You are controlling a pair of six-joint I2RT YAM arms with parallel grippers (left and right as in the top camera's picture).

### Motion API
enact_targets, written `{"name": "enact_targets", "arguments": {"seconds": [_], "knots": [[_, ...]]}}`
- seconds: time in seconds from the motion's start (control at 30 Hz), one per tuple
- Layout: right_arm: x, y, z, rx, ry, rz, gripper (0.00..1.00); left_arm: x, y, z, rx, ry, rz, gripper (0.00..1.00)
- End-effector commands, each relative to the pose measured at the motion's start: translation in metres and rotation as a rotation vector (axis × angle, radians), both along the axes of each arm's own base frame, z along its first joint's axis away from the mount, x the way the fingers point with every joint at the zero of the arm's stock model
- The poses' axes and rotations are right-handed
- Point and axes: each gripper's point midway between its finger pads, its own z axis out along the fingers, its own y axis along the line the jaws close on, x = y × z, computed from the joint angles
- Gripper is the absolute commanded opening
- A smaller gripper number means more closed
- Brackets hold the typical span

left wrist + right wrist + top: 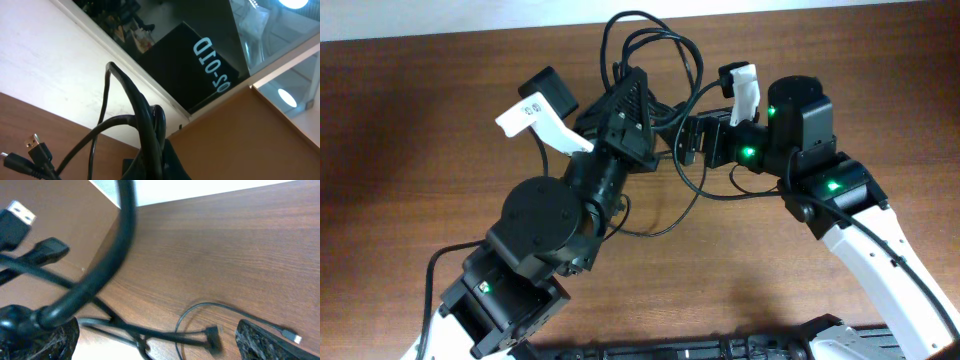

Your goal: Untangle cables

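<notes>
Several thin black cables hang tangled in the air over the far middle of the wooden table, and one loop trails toward me. My left gripper reaches into the tangle. In the left wrist view it is shut on a bundle of cables that rises out of the jaws, with a USB plug at lower left. My right gripper sits just right of the tangle. In the right wrist view it is open, with thin cables and a small plug on the table between its fingers. A thick cable crosses beside its left finger.
The wooden table stretches to the left and front. A white wall edge runs along the back. A black box with white lettering shows beyond the table in the left wrist view. Dark equipment lies at the front edge.
</notes>
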Motion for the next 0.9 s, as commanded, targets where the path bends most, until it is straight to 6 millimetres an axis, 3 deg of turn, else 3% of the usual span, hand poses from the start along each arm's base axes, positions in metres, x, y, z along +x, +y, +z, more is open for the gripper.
{"name": "enact_targets", "arguments": {"seconds": [0.0,0.27,0.47,0.6,0.73,0.87], "knots": [[0.002,-0.009,-0.005,-0.004,0.026,-0.017,1.0,-0.005,-0.001,0.012,-0.01,-0.029,-0.031,0.0],[0.007,-0.036,-0.026,-0.093,0.076,-0.111,1.0,-0.005,-0.001,0.015,-0.019,-0.037,-0.03,0.0],[0.004,-0.036,-0.033,-0.176,0.031,-0.049,1.0,-0.01,0.003,0.046,-0.126,-0.127,-0.035,0.0],[0.008,-0.036,-0.044,-0.191,0.059,-0.051,1.0,-0.019,-0.005,0.06,-0.157,-0.176,-0.112,0.0],[0.013,-0.035,-0.06,-0.204,0.101,-0.047,1.0,-0.019,-0.004,0.062,-0.165,-0.183,-0.109,0.0],[0.014,-0.035,-0.062,-0.22,0.092,-0.033,1.0,-0.014,0.006,0.061,-0.138,-0.188,-0.037,0.0]]}}
